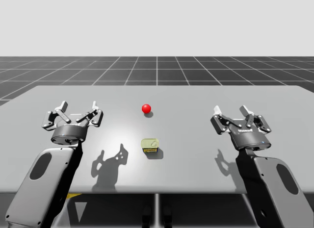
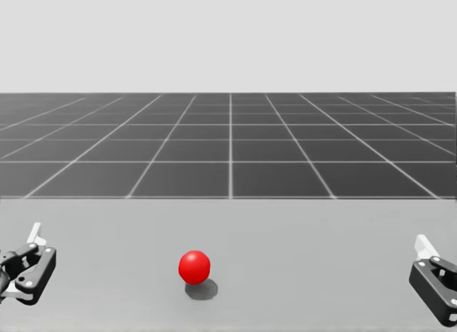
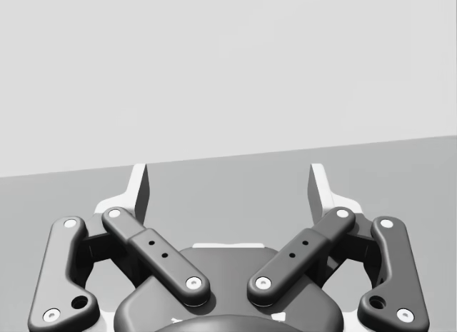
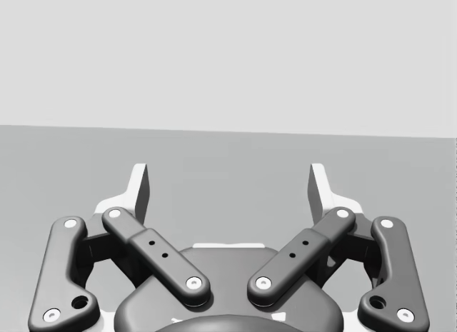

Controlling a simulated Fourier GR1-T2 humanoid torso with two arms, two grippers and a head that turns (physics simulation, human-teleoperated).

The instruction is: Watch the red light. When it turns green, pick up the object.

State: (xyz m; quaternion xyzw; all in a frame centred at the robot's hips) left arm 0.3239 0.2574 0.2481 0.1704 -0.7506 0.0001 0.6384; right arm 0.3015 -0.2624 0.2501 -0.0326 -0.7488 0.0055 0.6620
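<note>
First, the high view looks down on a matte grey table (image 1: 206,162). Near its middle lies the olive-green tin (image 1: 150,144), squat and rounded-rectangular, with a paler lid. At the tin's 12 o'clock, well apart, sits the red light (image 1: 146,108), a small glossy sphere, plainly red. Our left gripper (image 1: 78,110) hovers at the tin's 10 o'clock and our right gripper (image 1: 231,112) at its 2 o'clock, both well apart from it. Each is a dark jointed linkage with pale tips, jaws spread wide around nothing. Beyond the table runs a dark floor (image 1: 157,71) ruled with a pale grid.

Next, the head view looks across the table rather than down. The red light (image 2: 194,266) stands at about 7 o'clock of the picture over a soft round shadow. Our left gripper (image 2: 25,268) is at 8 o'clock and our right gripper (image 2: 432,275) at 4 o'clock.

Then the left wrist view gives the close detail. Our left gripper (image 3: 228,185) has black pinned links with bright rivets and white wedge-shaped fingertips (image 3: 139,185). Its jaws are spread, smooth table ahead, the table's far edge slanting.

Lastly, in the right wrist view our right gripper (image 4: 228,185) looks the same, jaws spread, but the far edge is nearly level.
</note>
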